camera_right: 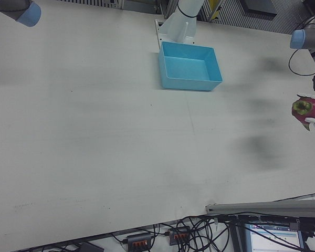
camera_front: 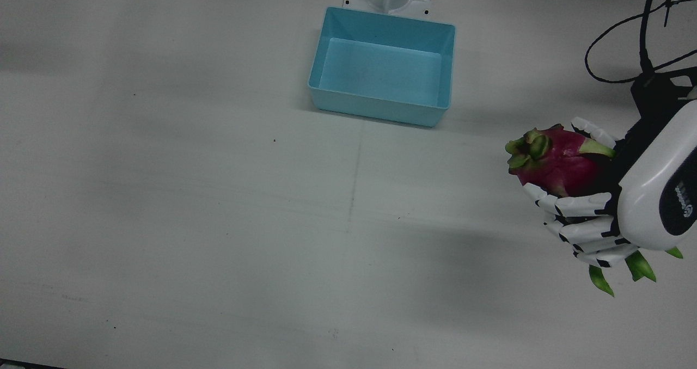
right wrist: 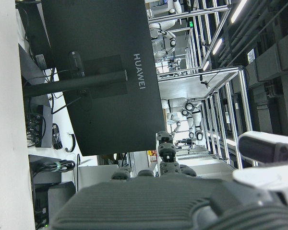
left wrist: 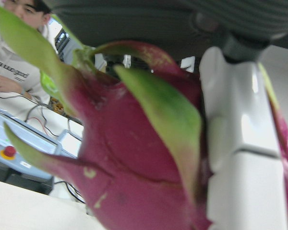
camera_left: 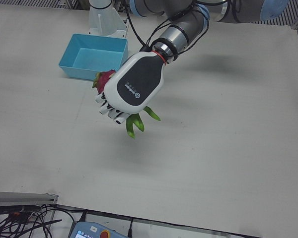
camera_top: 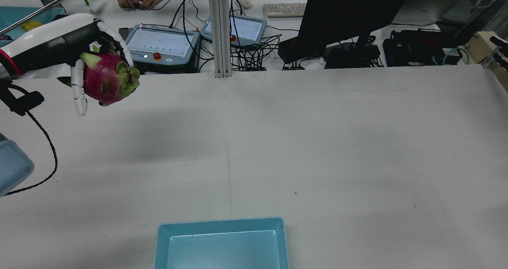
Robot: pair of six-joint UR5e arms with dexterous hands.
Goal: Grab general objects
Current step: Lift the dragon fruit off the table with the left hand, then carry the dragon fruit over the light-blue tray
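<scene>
Above the table's left far corner, the left hand (camera_top: 85, 58) has its fingers (camera_front: 580, 205) wrapped around the dragon fruit (camera_top: 108, 78); I'd carry it level toward the blue bin (camera_front: 446, 72), grip unchanged.

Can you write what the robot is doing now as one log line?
left hand: holding dragon fruit above table | blue bin: empty

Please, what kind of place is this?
Probably a robotics lab: a robot's left hand holds a dragon fruit above a white table, with control tablets and cables behind it, and more robots in the right hand view.
</scene>
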